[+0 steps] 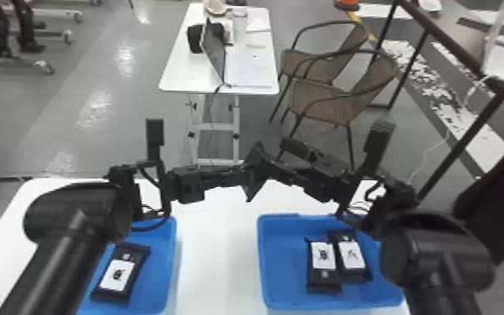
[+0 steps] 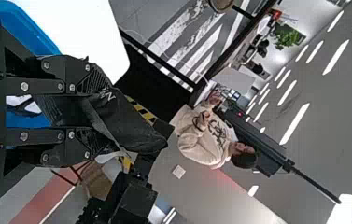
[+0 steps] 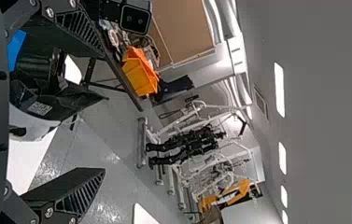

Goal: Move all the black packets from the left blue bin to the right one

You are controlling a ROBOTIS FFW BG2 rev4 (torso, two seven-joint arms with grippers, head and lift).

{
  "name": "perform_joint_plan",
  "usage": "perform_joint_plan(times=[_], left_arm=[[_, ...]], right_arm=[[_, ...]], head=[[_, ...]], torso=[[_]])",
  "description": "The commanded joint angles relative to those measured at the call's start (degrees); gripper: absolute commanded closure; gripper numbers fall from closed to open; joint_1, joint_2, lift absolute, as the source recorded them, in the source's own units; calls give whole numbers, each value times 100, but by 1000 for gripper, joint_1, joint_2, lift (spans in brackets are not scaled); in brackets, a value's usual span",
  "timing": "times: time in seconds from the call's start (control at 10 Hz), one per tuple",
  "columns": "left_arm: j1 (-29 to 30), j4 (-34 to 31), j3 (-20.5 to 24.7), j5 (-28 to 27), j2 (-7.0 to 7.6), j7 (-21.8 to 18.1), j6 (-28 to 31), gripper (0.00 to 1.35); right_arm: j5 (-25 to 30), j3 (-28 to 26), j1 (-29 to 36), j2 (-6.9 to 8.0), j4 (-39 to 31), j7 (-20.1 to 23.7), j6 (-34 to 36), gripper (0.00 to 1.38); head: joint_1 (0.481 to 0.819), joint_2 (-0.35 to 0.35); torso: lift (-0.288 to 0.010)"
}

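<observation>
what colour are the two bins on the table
Both bins, left and right, are plain blue; the head view shows this best.

left blue bin: partly behind left arm (cropped below, too) | right blue bin: partly behind right arm

Room to drop in lies over the left part of the right bin; two packets take up its right part. A hand could also pass over the table just left of that bin. Beyond its far rim, the left gripper, a raised packet and the right gripper block the way across. The right arm obstructs its right side.
</observation>
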Motion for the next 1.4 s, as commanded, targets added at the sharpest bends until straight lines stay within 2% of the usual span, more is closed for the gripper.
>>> perform_joint_plan(times=[0.0, 0.3, 0.4, 0.5, 0.6, 0.7, 1.1, 1.2, 1.3], left_arm=[[-109, 60, -117, -17, -70, -28, -2, 944], [-249, 218, -301, -43, -193, -169, -2, 946], [-241, 245, -328, -34, -211, -204, 16, 944], [-223, 245, -354, -25, -228, -222, 33, 944], [-223, 245, -372, -25, -237, -222, 42, 944], [-232, 245, -363, -25, -246, -222, 42, 944], [-241, 236, -284, -25, -141, -266, -20, 946], [-232, 236, -275, -17, -123, -266, -20, 946], [-223, 218, -257, -17, -123, -266, -20, 944]], right_arm=[[248, 98, -88, 0, 28, 67, 143, 136], [371, 212, -184, 9, 195, 111, 161, 148], [398, 212, -202, 35, 204, 111, 161, 222], [415, 186, -219, 62, 221, 103, 143, 430], [442, 160, -228, 62, 221, 103, 134, 760], [442, 160, -219, 62, 239, 103, 134, 892], [354, -25, -70, 62, 204, 103, 204, 912], [310, -69, -44, 62, 186, 111, 231, 874], [283, -87, -44, 62, 186, 111, 240, 634]], head=[[695, -89], [695, -100], [695, -105], [695, -109], [695, -111], [695, -116], [695, -118], [695, -119], [695, -121]], torso=[[0], [0], [0], [0], [0], [0], [0], [0], [0]])
